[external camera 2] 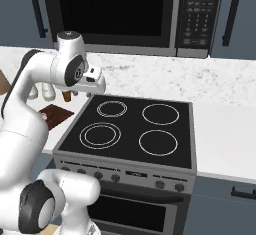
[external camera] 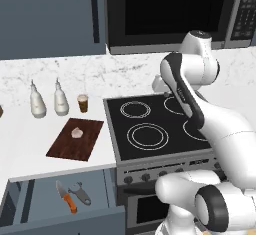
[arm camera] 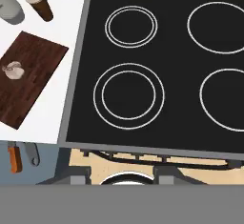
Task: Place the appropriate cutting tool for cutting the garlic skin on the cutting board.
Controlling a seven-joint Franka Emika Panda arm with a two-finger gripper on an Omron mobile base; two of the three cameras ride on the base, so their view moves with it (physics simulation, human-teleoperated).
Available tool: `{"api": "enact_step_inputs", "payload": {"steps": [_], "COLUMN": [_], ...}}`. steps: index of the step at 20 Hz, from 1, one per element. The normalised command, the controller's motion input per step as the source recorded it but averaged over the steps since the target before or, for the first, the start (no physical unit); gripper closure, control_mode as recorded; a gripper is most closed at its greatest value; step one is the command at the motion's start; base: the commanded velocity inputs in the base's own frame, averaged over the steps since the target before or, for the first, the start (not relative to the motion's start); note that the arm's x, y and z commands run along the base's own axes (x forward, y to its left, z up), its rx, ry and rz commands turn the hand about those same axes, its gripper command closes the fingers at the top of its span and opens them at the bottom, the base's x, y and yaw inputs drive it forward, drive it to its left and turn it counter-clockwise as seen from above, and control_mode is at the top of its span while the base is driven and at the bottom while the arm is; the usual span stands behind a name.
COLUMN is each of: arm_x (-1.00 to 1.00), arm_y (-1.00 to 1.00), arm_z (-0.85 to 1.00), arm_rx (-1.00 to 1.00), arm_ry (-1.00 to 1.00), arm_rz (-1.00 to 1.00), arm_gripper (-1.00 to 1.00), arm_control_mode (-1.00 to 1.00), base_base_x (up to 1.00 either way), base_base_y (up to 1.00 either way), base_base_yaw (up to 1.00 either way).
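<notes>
The paring knife (external camera: pixel 66 196) lay in the open drawer (external camera: pixel 30 199) below the surface (external camera: pixel 20 144), beside the peeler (external camera: pixel 80 193), its long axis running front to back with the orange handle toward the robot. The hand (external camera 2: pixel 95 81) hovered high over the stove (external camera 2: pixel 130 129), so the knife lay down and to its left; whether its fingers were apart could not be told. The cutting board (external camera: pixel 75 139), carrying the garlic (external camera: pixel 77 133), sat just above the drawer, with bare wood around the bulb.

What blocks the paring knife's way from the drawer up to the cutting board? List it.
Nothing visible. The paring knife lies in the open drawer beside the peeler, below the cutting board. Only the garlic sits on the board, leaving bare wood around it.
</notes>
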Motion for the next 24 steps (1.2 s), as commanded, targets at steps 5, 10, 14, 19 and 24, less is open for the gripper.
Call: {"api": "enact_step_inputs", "payload": {"steps": [5, 10, 14, 19, 24], "arm_x": [-0.60, -0.93, -0.58, -0.49, -0.38], "arm_y": [0.07, 0.77, 1.00, 1.00, 0.95], "arm_z": [-0.02, -0.14, -0.28, -0.37, -0.60], "arm_rx": [-0.01, 0.00, 0.00, 0.00, 0.00], "arm_ry": [-0.04, -0.03, 0.00, 0.03, 0.06], "arm_rz": [0.08, 0.04, 0.00, 0.00, 0.00], "arm_gripper": [-1.00, -1.00, -1.00, -1.00, -1.00], "arm_control_mode": [-1.00, -1.00, -1.00, -1.00, -1.00], "base_base_x": [0.00, 0.00, 0.00, 0.00, 0.00], "base_base_y": [0.00, 0.00, 0.00, 0.00, 0.00], "base_base_yaw": [0.00, 0.00, 0.00, 0.00, 0.00]}}
